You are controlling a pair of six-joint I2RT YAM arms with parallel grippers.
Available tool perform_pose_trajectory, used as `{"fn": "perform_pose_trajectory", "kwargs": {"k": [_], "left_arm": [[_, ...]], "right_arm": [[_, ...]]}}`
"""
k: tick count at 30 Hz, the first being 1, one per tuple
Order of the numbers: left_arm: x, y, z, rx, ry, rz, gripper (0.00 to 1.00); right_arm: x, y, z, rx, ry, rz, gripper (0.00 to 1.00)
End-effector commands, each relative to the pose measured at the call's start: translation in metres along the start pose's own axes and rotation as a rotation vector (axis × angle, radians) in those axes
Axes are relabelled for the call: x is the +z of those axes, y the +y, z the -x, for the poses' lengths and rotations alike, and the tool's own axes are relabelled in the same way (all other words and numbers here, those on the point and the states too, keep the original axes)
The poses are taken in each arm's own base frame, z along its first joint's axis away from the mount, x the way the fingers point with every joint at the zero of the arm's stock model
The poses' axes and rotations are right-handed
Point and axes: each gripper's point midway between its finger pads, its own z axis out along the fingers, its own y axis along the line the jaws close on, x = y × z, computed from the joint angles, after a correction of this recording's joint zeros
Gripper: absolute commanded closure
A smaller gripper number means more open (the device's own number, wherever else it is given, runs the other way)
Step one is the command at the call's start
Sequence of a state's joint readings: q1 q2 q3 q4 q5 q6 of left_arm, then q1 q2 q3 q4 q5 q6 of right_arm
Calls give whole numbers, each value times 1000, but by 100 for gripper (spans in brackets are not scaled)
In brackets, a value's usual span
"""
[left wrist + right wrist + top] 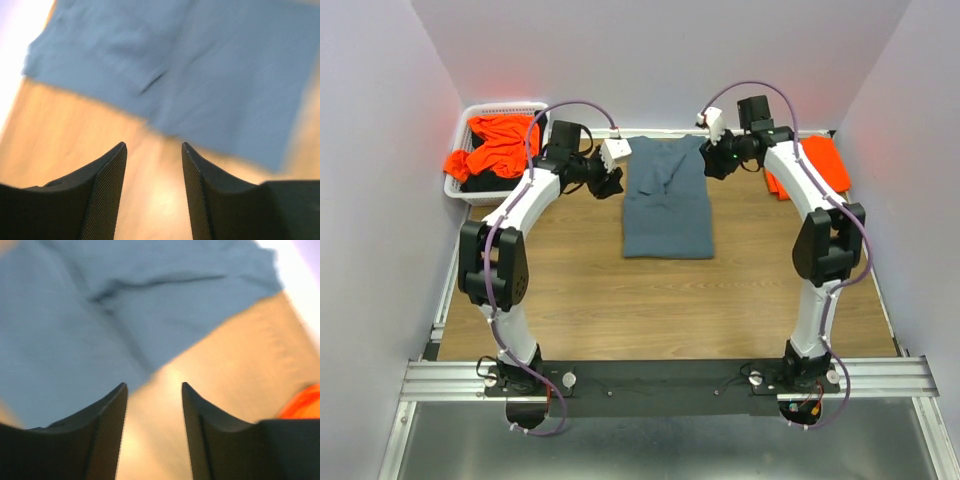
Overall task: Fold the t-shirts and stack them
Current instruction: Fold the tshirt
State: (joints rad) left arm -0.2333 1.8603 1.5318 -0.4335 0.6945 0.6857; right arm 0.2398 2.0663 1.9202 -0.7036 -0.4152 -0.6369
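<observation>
A slate blue-grey t-shirt (667,200) lies flat at the back centre of the wooden table, its sleeves folded in. It also shows in the left wrist view (200,65) and the right wrist view (115,305). My left gripper (613,183) hovers just off the shirt's upper left edge, open and empty (154,150). My right gripper (712,163) hovers just off its upper right edge, open and empty (154,390). A crumpled orange t-shirt (495,147) lies in the basket. A folded orange t-shirt (825,165) lies at the back right, partly behind my right arm.
A white slotted basket (460,190) stands at the back left corner, with dark cloth under the orange shirt. Pale walls close the table on three sides. A metal rail (660,375) runs along the near edge by the arm bases.
</observation>
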Motion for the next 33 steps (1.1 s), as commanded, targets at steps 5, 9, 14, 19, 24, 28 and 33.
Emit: {"fn": "perform_pose_trajectory", "kwargs": {"k": [5,9,14,19,24,28,33], "left_arm": [[12,-94,25,-571,-222,-380,29],[22,-93,26,-735,-253,-415,19],[52,-73,17,-874,-268,-416,9],[86,-48,-31,-1012,-235,-376,9],[105,-29,-79,-1113,-195,-291,9],[97,-24,-76,-1089,-202,-285,9],[42,-62,-2,-895,-273,-349,9]], "right_arm": [[-14,103,27,548,-105,442,2],[12,114,13,685,-64,543,0],[47,115,-7,786,-22,590,0],[86,104,-49,862,39,589,0],[108,93,-82,894,73,563,0],[97,93,-72,890,51,578,0],[35,104,-21,880,-38,627,0]]}}
